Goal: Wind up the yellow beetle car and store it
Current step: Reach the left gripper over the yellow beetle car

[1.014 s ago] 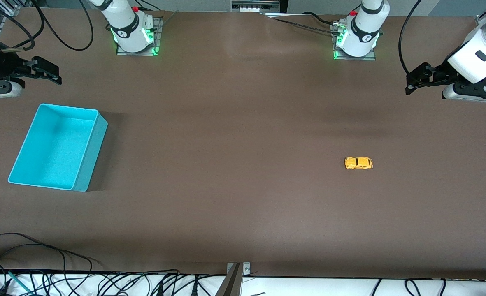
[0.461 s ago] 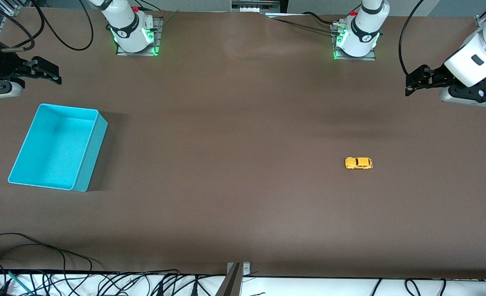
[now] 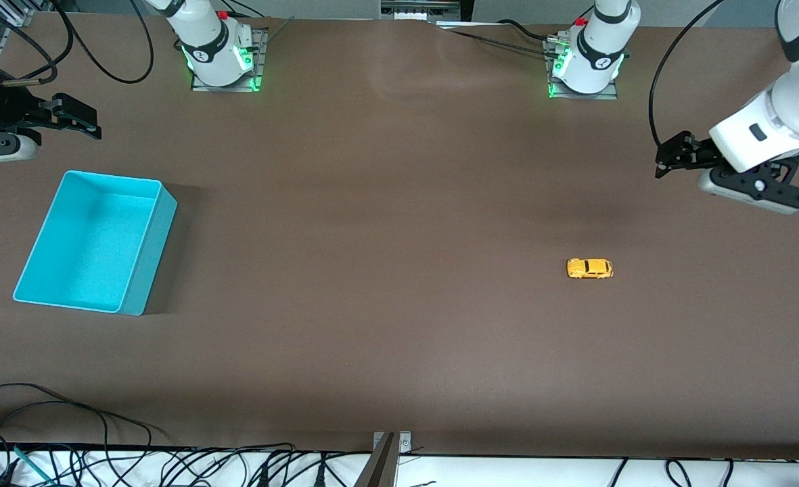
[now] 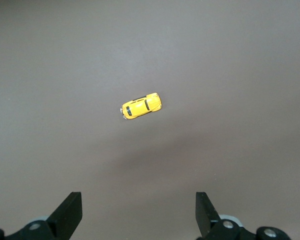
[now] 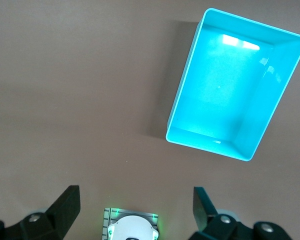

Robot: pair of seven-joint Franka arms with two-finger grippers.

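The yellow beetle car (image 3: 589,268) (image 4: 141,105) sits unmoved on the brown table (image 3: 399,325), well apart from the turquoise bin (image 3: 143,257) (image 5: 182,107). The left gripper (image 3: 670,157) (image 4: 138,215), jaws spread and empty, has drifted closer to the car. The right gripper (image 3: 74,116) (image 5: 135,212) waits over the table near the bin, jaws spread.

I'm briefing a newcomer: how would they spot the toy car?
Start at the brown table, toward the left arm's end. The yellow beetle car sits alone on bare surface there, tiny, rounded, dark-windowed, unlike the large turquoise bin toward the right arm's end.
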